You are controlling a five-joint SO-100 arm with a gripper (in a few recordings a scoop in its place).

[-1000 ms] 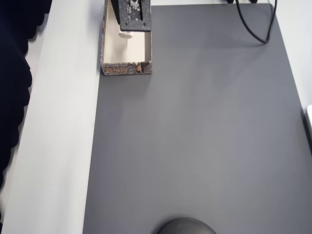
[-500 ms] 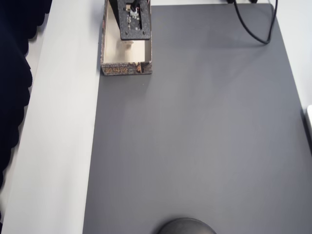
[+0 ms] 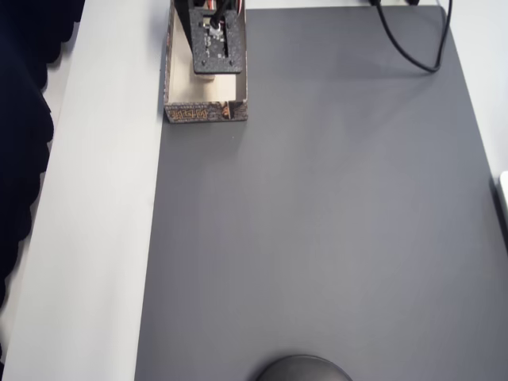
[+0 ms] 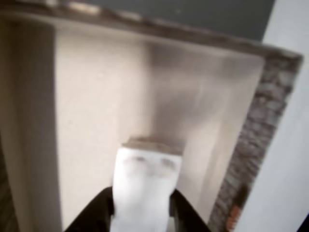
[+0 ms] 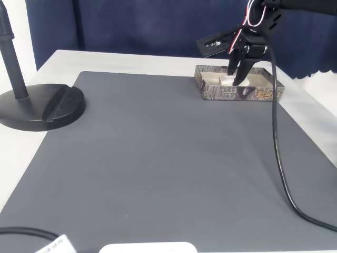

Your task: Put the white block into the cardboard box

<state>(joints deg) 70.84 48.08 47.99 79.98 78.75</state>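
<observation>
Grey tabletop (image 5: pixel 158 158) mostly bare, stand base (image 5: pixel 45 105) at 9 o'clock in the fixed view. Box (image 3: pixel 176 95) at 11 o'clock in the overhead view, gripper (image 5: pixel 238 79) dipped inside it. Block (image 4: pixel 147 186) clamped between both fingers, long axis running straight out from the gripper toward 12 o'clock in the wrist view, far end low over the cream floor; contact not readable through blur. Dimples near the block's far end and the finger grip clear from the wrist; overhead hides most of the block under the arm.
</observation>
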